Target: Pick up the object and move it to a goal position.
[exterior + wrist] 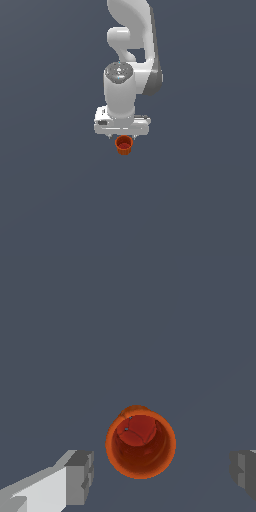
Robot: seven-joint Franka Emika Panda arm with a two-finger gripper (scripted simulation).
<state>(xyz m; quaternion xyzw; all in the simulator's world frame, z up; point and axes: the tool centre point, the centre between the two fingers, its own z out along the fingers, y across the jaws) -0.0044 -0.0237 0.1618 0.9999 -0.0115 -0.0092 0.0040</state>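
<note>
Because your end effector (160, 471) hangs spread wide with a finger (75, 476) on each side of the upright cup (140, 444) on the worktop (200, 200), touching neither, you look set to descend and grip.

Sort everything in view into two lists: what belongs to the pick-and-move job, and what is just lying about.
Belongs to the job:
- small orange-red round cup with a darker red inside, upright
- white arm's gripper, jaws open, one finger either side of the cup, not touching it

Just lying about:
- nothing else visible; only the plain dark grey surface
</note>
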